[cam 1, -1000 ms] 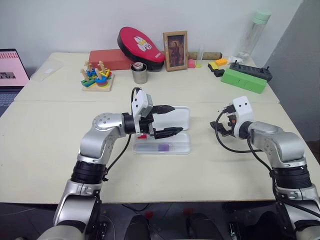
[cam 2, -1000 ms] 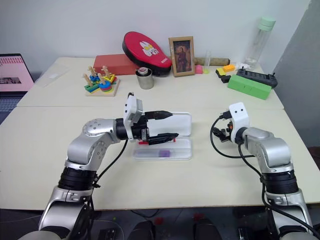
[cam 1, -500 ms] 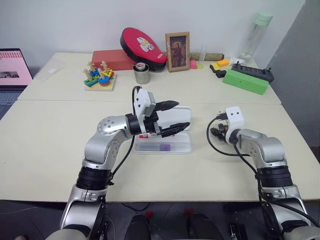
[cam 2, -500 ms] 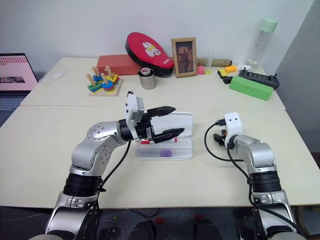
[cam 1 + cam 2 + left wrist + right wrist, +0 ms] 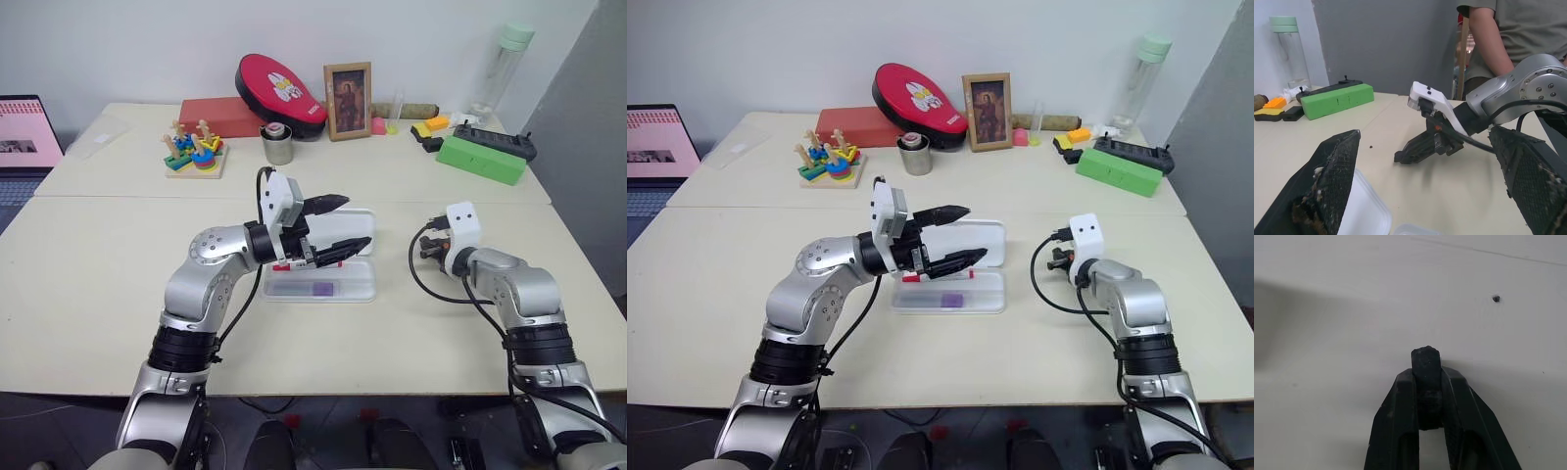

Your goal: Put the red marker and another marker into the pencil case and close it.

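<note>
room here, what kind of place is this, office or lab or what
Probably a lab or office set up for robot trials: plain cream tables against a bare wall, a laptop at one end, and a mixed row of props such as a stacking toy, a framed picture and a green block.

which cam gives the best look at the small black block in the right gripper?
Right wrist view: the small black block sits clamped between the right gripper's fingertips, against the cream table. Left wrist view gives it side-on, a dark tip only. In the eye views it is too small to tell.
</note>
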Tool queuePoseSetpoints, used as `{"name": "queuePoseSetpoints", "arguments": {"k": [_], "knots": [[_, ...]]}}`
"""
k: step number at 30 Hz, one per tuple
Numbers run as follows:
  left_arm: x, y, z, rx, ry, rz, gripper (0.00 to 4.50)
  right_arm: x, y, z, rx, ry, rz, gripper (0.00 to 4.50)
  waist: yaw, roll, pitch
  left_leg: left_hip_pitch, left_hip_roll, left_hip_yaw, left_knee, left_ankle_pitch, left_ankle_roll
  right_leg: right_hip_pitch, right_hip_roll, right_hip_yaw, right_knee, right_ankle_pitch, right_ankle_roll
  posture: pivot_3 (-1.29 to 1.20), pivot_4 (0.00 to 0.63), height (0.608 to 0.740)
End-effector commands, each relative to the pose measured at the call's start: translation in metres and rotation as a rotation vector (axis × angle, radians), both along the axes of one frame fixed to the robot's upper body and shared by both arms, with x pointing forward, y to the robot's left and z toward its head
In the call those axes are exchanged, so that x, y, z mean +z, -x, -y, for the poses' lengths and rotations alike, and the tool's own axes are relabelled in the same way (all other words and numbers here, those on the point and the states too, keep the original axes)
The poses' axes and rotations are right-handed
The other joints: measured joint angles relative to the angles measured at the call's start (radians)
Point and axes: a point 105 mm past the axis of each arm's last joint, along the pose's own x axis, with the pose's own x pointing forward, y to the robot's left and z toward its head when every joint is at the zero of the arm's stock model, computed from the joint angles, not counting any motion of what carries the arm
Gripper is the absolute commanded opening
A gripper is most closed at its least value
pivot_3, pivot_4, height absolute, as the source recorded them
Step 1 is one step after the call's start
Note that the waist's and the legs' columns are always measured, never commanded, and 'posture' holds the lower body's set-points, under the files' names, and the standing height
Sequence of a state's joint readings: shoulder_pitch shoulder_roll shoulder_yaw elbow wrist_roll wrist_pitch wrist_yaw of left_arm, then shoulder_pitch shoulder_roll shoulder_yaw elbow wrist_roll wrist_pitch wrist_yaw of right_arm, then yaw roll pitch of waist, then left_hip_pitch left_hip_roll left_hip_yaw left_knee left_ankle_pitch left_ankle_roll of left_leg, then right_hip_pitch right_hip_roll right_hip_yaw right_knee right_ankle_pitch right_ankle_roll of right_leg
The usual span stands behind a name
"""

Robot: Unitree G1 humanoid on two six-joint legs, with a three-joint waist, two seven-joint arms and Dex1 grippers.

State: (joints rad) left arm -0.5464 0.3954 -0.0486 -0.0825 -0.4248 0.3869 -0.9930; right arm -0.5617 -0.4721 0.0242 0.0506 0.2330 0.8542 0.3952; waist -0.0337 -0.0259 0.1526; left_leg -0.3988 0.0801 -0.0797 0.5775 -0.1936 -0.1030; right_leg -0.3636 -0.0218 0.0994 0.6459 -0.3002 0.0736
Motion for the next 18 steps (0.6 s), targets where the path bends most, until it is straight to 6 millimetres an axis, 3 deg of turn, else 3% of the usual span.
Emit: {"name": "queuePoseSetpoints", "arguments": {"k": [1,4,9,18], "knots": [[0.002,0.009,-0.028,0.041,-0.026,0.013,4.5,0.046,0.022,-0.038,0.402,0.006,0.172,0.29,-0.002,0.0,0.0,0.0,0.0,0.0,-0.001,0.0,0.0,0.0,0.0,0.0,-0.001,0.0,0.0,0.0,0.15,0.74],[-0.004,0.013,-0.048,0.073,-0.07,-0.004,4.5,0.049,0.042,-0.058,0.619,0.011,0.148,0.29,-0.009,0.0,0.0,0.0,0.0,0.0,-0.001,0.0,0.0,0.0,0.0,0.0,-0.001,0.0,0.0,0.0,0.15,0.74],[-0.009,0.026,-0.07,0.09,-0.107,-0.04,4.5,0.038,0.05,-0.085,0.792,0.073,0.091,0.29,-0.018,0.0,0.0,0.0,0.0,0.0,0.0,0.0,0.0,0.0,0.0,0.0,0.0,0.0,0.0,0.0,0.15,0.74],[-0.016,0.038,-0.086,0.13,-0.165,-0.072,4.5,0.008,0.052,-0.106,0.888,0.149,-0.007,0.29,-0.004,0.0,0.0,0.0,0.001,0.0,0.0,0.0,0.0,-0.001,0.0,-0.001,0.0,0.0,0.0,0.0,0.15,0.74]]}}
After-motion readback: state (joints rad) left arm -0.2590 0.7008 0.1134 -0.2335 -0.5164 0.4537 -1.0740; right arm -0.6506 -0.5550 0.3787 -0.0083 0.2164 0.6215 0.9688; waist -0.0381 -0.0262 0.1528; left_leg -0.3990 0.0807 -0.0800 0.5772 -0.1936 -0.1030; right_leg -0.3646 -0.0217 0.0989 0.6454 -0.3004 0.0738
